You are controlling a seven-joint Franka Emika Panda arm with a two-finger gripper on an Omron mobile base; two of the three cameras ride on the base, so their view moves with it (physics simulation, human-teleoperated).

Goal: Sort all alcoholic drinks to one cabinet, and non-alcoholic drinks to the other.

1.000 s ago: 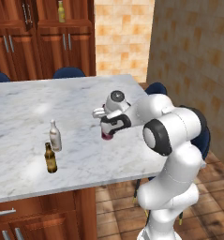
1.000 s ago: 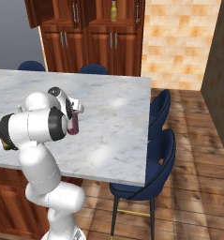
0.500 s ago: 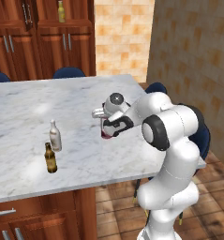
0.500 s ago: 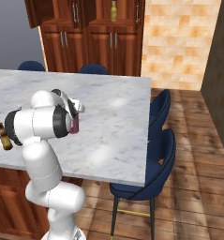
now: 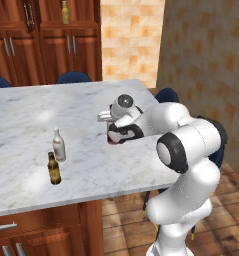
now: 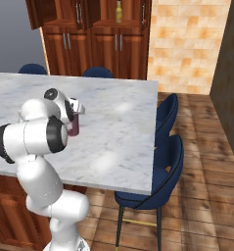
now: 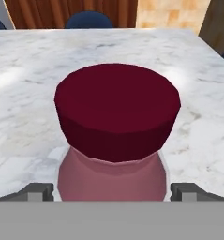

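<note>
The maroon bottle stands upright on the marble island, its dark top close under the hand camera. My gripper is closed around it and holds it, one fingertip on each side of its body. The same bottle peeks out below the hand in both base views. A small whitish bottle and a small amber bottle stand together to its left. The yellow bottle sits on a shelf of the wooden cabinet.
Blue chairs line the island's right side, and others stand behind it. The island's front edge runs just below the two small bottles. A tiled wall is beside the cabinet.
The arm's elbow has shifted a little. The hand stays at the maroon bottle with its jaws closed around it, and only that bottle has moved a little, with the hand.
</note>
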